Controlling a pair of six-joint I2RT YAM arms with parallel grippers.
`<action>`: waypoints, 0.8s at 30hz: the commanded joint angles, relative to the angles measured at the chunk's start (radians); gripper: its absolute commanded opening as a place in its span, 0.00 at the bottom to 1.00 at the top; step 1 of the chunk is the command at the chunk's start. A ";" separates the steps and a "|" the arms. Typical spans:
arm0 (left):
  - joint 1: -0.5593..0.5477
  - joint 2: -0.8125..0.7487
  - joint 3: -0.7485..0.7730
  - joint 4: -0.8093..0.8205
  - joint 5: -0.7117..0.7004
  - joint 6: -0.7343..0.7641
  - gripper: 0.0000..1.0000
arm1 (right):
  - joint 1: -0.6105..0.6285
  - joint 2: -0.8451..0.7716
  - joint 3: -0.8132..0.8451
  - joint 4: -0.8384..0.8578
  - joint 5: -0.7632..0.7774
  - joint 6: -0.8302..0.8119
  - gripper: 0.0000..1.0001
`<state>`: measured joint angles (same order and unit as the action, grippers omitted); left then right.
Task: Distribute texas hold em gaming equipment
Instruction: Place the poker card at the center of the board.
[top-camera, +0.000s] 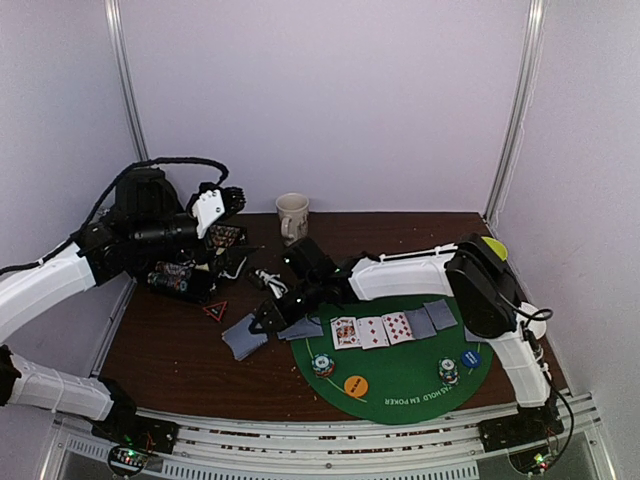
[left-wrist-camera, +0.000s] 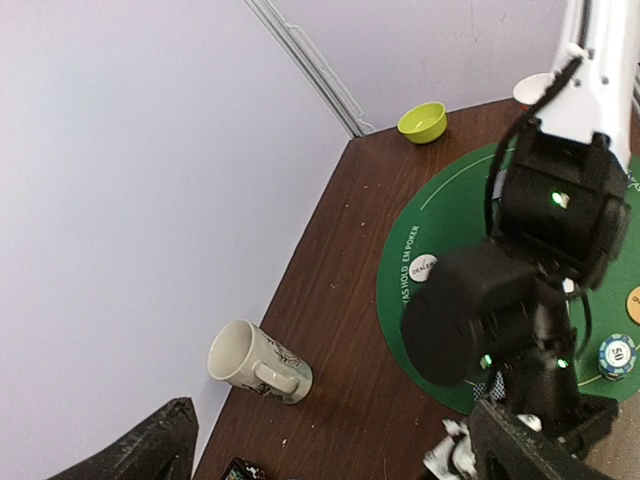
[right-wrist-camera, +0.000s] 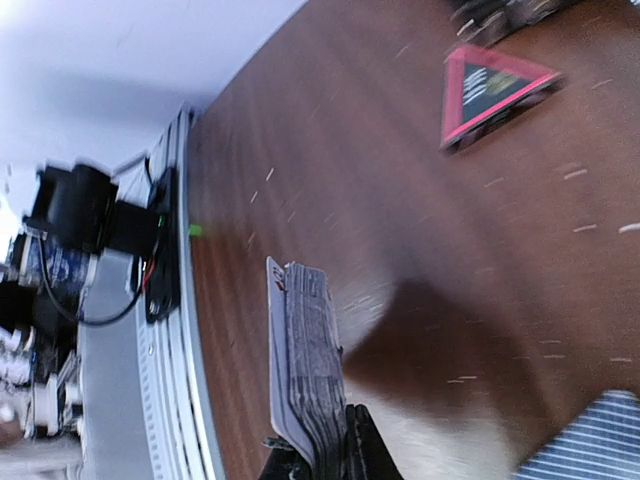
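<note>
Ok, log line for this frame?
right gripper: shut on card deck, off green mat | left gripper: open, raised, empty | mat: five cards, two chip stacks

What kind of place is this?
Probably a robot test booth: plain white walls surround a brown table, a left arm and right arm stand at its near edge, and playing cards lie on a green poker mat.

a dark brown wooden table (top-camera: 170, 350) fills the lower half of the top view. a round green mat (top-camera: 400, 385) lies at lower right. a beige mug (top-camera: 292, 216) stands at back centre and a red-edged triangle (top-camera: 216, 310) lies left of centre. a yellow-green bowl (left-wrist-camera: 422, 121) sits by the far corner.
</note>
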<state>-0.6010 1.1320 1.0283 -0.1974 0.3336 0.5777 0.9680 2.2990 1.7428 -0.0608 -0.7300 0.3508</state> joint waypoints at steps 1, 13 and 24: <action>0.008 -0.005 -0.017 0.098 -0.031 -0.052 0.98 | 0.059 0.096 0.166 -0.204 -0.086 -0.115 0.00; 0.012 -0.003 -0.023 0.102 -0.047 -0.050 0.98 | 0.086 0.242 0.285 -0.273 -0.056 -0.081 0.11; 0.011 0.009 -0.023 0.093 -0.065 -0.040 0.98 | 0.086 0.268 0.351 -0.339 0.105 -0.127 0.21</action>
<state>-0.5961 1.1336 1.0145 -0.1497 0.2855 0.5400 1.0580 2.5347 2.0758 -0.3351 -0.7349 0.2581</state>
